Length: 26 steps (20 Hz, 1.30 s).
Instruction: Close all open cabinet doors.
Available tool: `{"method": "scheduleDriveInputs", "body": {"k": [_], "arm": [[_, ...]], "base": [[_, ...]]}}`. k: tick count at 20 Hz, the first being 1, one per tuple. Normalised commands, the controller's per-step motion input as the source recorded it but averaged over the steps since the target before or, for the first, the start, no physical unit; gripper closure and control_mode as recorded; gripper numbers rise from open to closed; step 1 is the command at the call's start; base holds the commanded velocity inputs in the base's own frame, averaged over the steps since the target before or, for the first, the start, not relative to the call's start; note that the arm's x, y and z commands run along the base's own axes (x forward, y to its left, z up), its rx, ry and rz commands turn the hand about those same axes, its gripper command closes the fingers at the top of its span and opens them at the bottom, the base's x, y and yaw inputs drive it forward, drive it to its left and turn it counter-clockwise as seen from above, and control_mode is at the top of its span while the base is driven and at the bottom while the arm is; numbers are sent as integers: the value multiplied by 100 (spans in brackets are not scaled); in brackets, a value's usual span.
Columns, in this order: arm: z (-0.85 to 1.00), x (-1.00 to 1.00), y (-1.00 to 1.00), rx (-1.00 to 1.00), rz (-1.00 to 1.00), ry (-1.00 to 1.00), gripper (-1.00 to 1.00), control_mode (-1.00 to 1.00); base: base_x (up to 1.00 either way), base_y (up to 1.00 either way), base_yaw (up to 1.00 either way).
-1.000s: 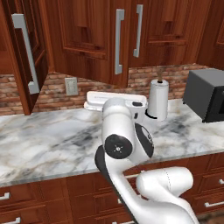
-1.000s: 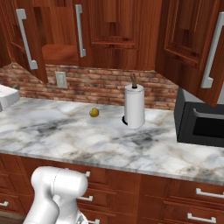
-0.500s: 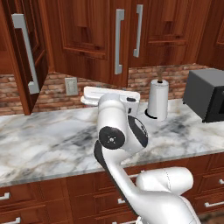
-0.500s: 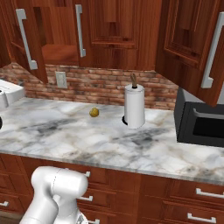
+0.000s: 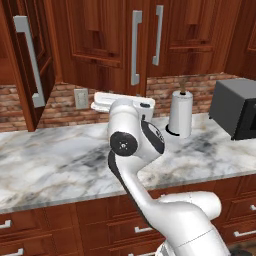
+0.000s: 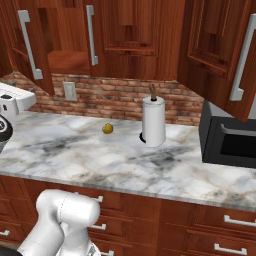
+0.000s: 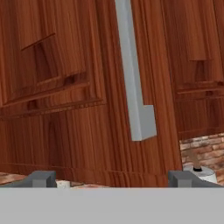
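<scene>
Reddish-brown cabinet doors (image 5: 102, 45) hang ajar above the counter (image 5: 60, 160)
Fingers (image 7: 41, 178) spread, empty, approaching one door's bar handle (image 7: 133, 87); next: push it shut

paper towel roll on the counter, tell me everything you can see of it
The paper towel roll is a plain white cylinder standing upright on a dark round base, with a thin brownish spindle tip poking out of its top. It sits on the grey-veined marble counter near the brick backsplash, left of the black microwave and right of a small yellowish round object. Nothing but its base touches it.
</scene>
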Motion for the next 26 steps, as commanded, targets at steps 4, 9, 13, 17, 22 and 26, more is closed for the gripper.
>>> {"method": "scheduleDriveInputs", "body": {"k": [4, 9, 13, 17, 22, 26], "arm": [[0, 39, 0, 0, 0, 1, -100, -100], [0, 41, 0, 0, 0, 0, -100, -100], [0, 39, -6, 0, 1, 0, -100, -100], [0, 39, -9, 0, 2, 0, -100, -100], [0, 35, -10, 0, 4, 0, -100, -100], [0, 36, -21, 0, 8, 0, -100, -100]], "base": [[0, 0, 0], [0, 0, 0], [0, 0, 0], [0, 0, 0], [0, 0, 0], [0, 0, 0]]}}
